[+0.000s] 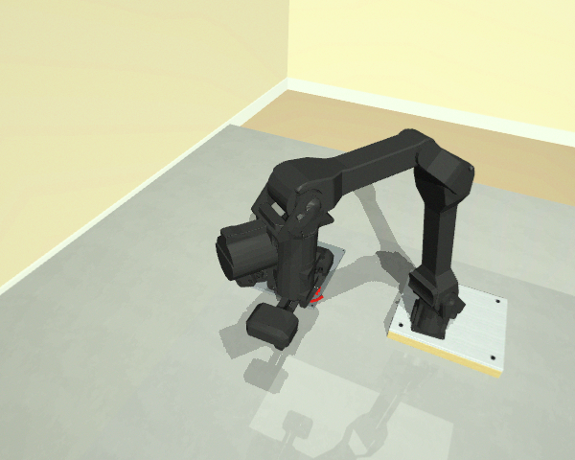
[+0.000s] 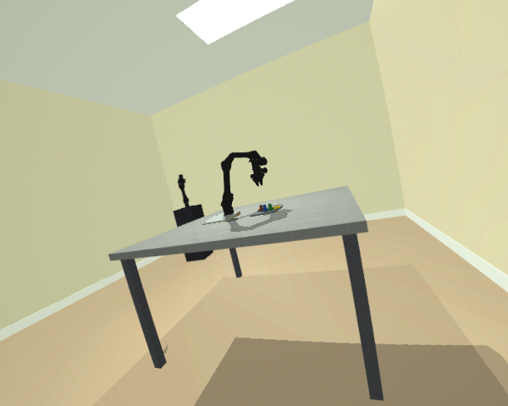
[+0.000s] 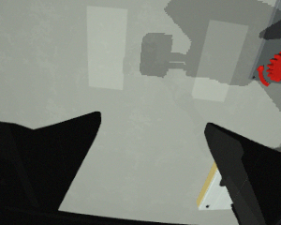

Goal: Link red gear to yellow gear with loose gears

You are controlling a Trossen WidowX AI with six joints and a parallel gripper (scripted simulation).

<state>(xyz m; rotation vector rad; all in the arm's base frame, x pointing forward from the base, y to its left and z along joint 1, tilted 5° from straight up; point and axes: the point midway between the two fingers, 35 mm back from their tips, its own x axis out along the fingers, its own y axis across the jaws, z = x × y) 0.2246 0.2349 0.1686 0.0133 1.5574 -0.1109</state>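
Gears gathered on the board, tool raised and empty

In the exterior view, brown (image 2: 260,208), blue (image 2: 265,208) and green (image 2: 270,206) gears are seen in a row on the grey board (image 1: 336,252) (image 2: 255,214) (image 3: 267,52), leading to the yellow gear (image 2: 277,207); placing appears largely done, though meshing and flat seating cannot be confirmed. The tool (image 2: 259,184) (image 3: 153,122) is held above the surface (image 1: 129,297) (image 2: 306,218) (image 3: 131,155), fingers wide apart, nothing gripped. Left to be done, presumably: only the turning test. The red gear (image 3: 280,67) lies near a board corner, face up, its axle axis apparently upright; the row's long axis runs from the brown gear towards the yellow one.
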